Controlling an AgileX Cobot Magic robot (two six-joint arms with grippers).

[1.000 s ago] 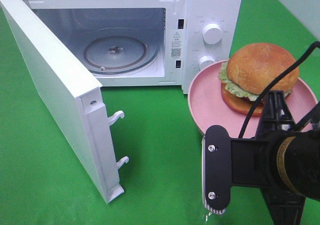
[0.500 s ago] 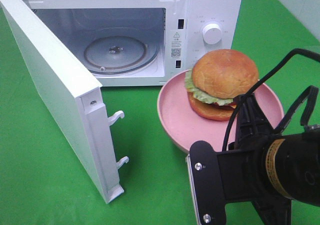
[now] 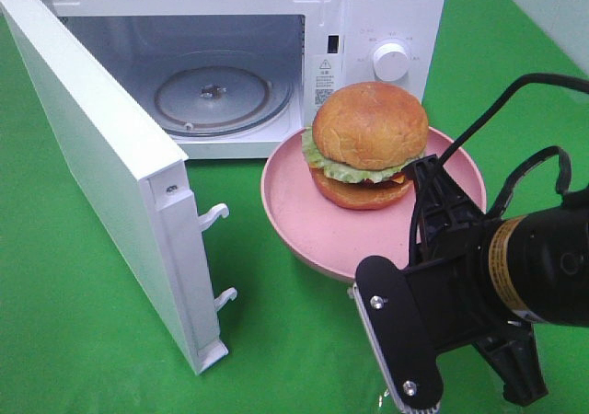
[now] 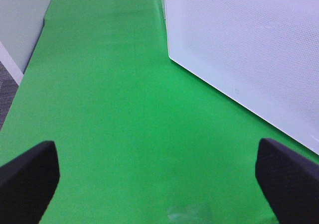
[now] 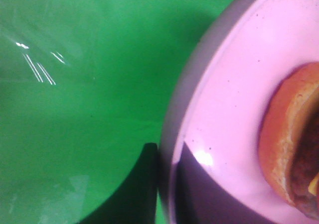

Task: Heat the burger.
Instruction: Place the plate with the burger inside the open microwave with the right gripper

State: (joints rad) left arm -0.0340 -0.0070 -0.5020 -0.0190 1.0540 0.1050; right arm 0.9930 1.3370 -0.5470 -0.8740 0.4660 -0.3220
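The burger (image 3: 368, 143), with a golden-brown bun, green lettuce and a dark patty, sits on a pink plate (image 3: 304, 221). My right gripper (image 3: 431, 202) is shut on the plate's near right rim and holds it just in front of the white microwave (image 3: 386, 9), between the open cavity and the knob. In the right wrist view the fingers straddle the plate rim (image 5: 172, 149), with the burger (image 5: 289, 134) at the frame's edge. My left gripper (image 4: 159, 189) is open and empty over the green cloth, beside a white microwave panel (image 4: 249, 50).
The microwave door (image 3: 101, 175) stands wide open to the left, with two latch hooks (image 3: 216, 216) on its edge. A glass turntable (image 3: 212, 97) lies inside the cavity. A knob (image 3: 391, 62) is on the control panel. Green cloth (image 3: 276, 340) covers the table.
My right gripper has carried the plate with the burger leftward, from right of the microwave to just in front of its control panel. The door has not moved.
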